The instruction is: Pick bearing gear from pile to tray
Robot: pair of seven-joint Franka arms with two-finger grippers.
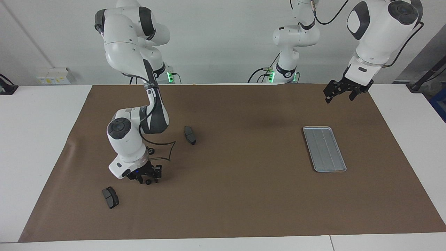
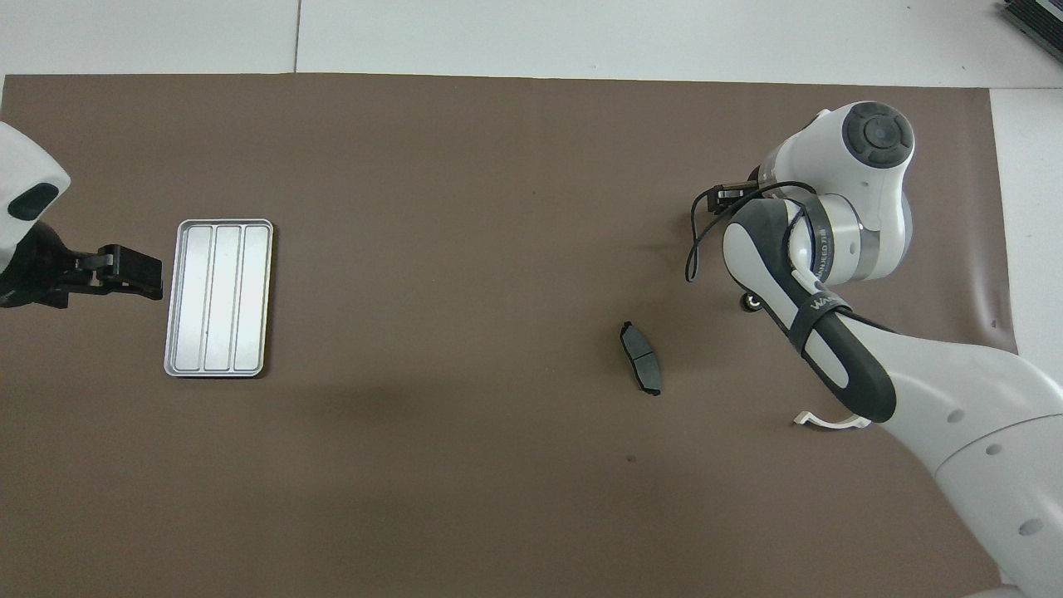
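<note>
- Facing view: high, across the tabletop [image 1: 244,209], looking at the robots.
- Overhead view: above the robots, looking steeply down.
- Both share the brown mat [image 2: 465,208].

Even, bright light from above fills both views. Soft faint shadows lie on the brown mat [image 1: 244,195], one dim patch near the upper middle of the facing view. The tray [image 2: 217,297] shines pale. Both views look sharp throughout.

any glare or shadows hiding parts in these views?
Facing view: even light, no glare; the right gripper casts a soft shadow around the small ring. Overhead view: the tray shines brightly, grooves still readable; the right arm hides its own gripper.
</note>
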